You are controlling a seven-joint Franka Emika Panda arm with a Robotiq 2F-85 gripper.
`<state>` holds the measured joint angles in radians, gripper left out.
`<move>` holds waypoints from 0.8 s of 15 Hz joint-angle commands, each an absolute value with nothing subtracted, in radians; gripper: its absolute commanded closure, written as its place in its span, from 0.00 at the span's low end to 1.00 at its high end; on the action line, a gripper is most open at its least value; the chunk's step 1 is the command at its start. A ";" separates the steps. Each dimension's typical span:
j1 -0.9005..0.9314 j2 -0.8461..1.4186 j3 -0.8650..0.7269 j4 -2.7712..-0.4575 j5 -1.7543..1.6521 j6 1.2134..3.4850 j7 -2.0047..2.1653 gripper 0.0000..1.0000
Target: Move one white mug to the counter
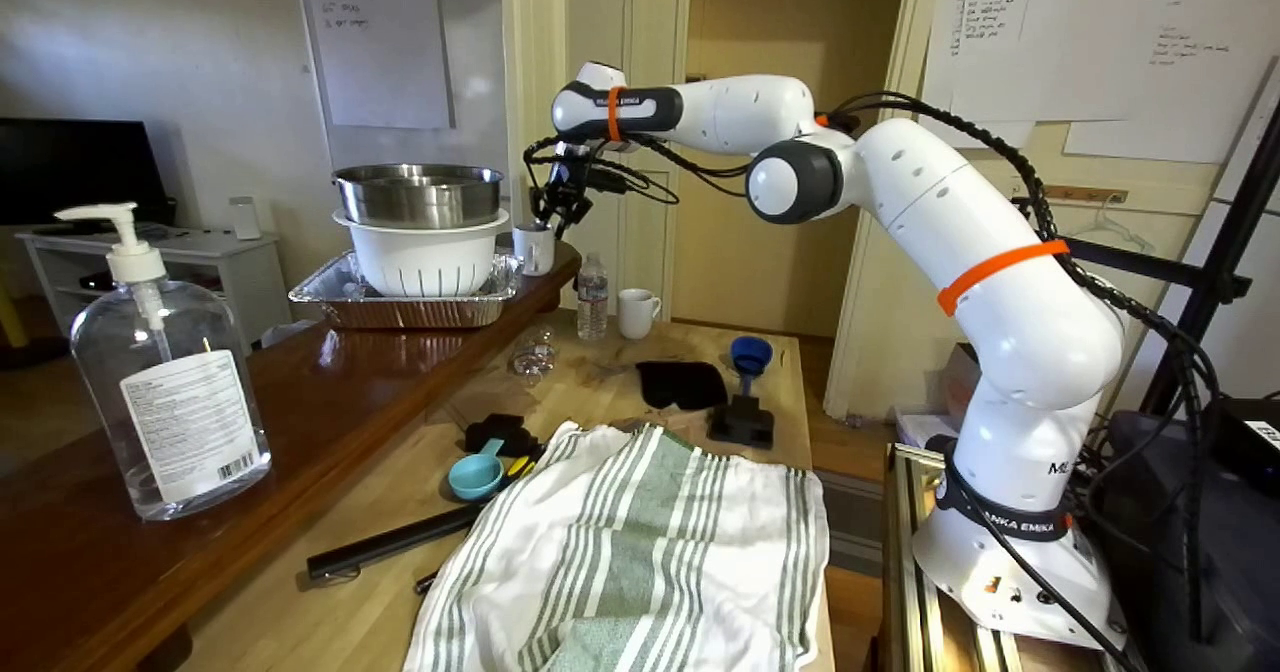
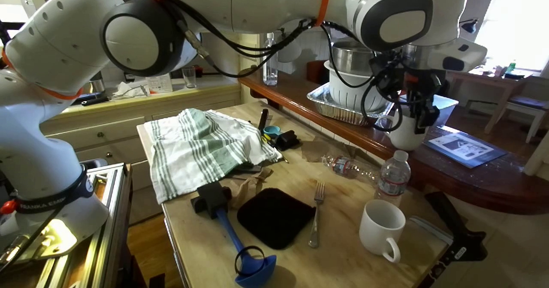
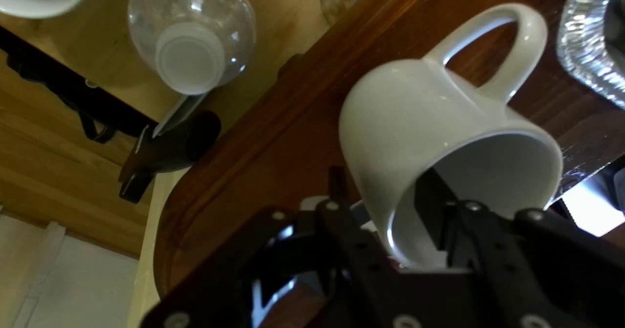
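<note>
A white mug (image 3: 400, 103) is at the rounded end of the dark-brown counter (image 3: 293, 137). It appears to stand on the counter in both exterior views (image 1: 535, 252) (image 2: 405, 134), though contact under it is hard to see. My gripper (image 3: 383, 191) is over its rim, with one finger inside the mug and the other outside. The fingers are spread, with gaps to the mug wall on both sides. The mug's handle points toward the foil tray. A second white mug (image 2: 381, 228) stands on the wooden table below, beside an upright water bottle (image 2: 393, 176).
A foil tray (image 1: 420, 310) with a white colander (image 1: 425, 257) and steel bowl (image 1: 417, 197) stands beside the mug on the counter. A printed sheet (image 2: 467, 148) lies there too. The pump bottle (image 1: 170, 382) is at the counter's near end. A striped cloth (image 1: 640, 552) covers part of the table.
</note>
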<state>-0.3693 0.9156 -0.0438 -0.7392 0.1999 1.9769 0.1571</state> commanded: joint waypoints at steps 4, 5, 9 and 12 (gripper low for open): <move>-0.379 0.931 -0.023 -0.692 0.218 1.977 0.146 0.22; -0.377 0.916 -0.017 -0.700 0.224 1.971 0.154 0.17; -0.356 0.748 -0.022 -0.792 0.197 1.923 0.173 0.00; -0.365 0.622 -0.017 -0.849 0.197 1.778 0.144 0.00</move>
<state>-0.3573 0.7689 -0.0187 -0.7294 0.1978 1.9071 0.1605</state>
